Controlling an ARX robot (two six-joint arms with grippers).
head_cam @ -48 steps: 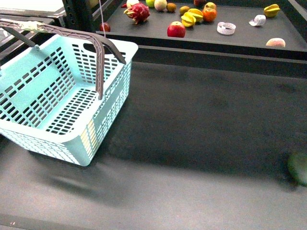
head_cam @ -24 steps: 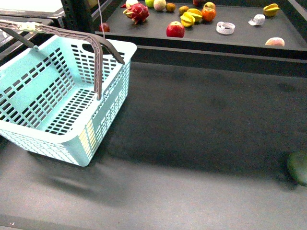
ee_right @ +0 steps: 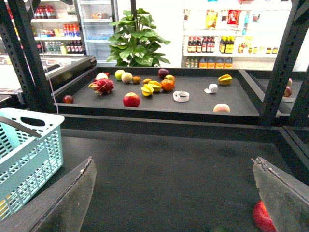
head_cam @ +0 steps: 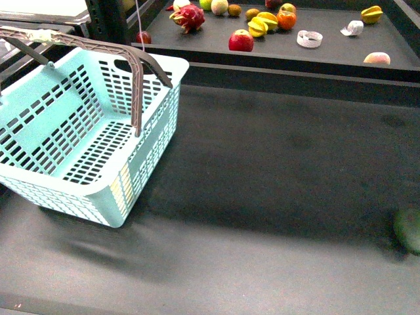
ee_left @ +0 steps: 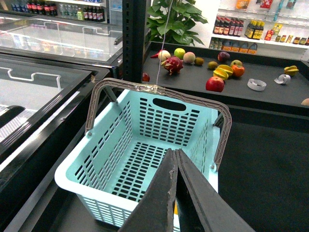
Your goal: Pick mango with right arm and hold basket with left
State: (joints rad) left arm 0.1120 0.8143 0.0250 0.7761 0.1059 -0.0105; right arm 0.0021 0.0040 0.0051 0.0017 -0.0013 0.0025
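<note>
**Front view.** Neither arm appears. The pale blue basket (head_cam: 147, 147) stands at the left of the dark counter (head_cam: 275, 164), its brown handles (head_cam: 136, 85) raised and so easy to grasp. The peach (head_cam: 377, 58), judged to be the smooth pale pinkish oval, lies alone on the back shelf (head_cam: 328, 52), well apart from the basket. A dark green fruit (head_cam: 408, 230) sits at the counter's right edge.

**Left wrist view.** The left gripper (ee_left: 175, 193) hangs above the basket's (ee_left: 72, 179) near rim with its fingers pressed together, gripping nothing. The handles (ee_left: 154, 89) are not yet held.

**Right wrist view.** The right gripper (ee_right: 174, 193) has its fingers spread wide and empty, facing the shelf, probably ready to approach. The peach (ee_right: 221, 108) lies far ahead, clear of the red apple (ee_right: 131, 100).
</note>
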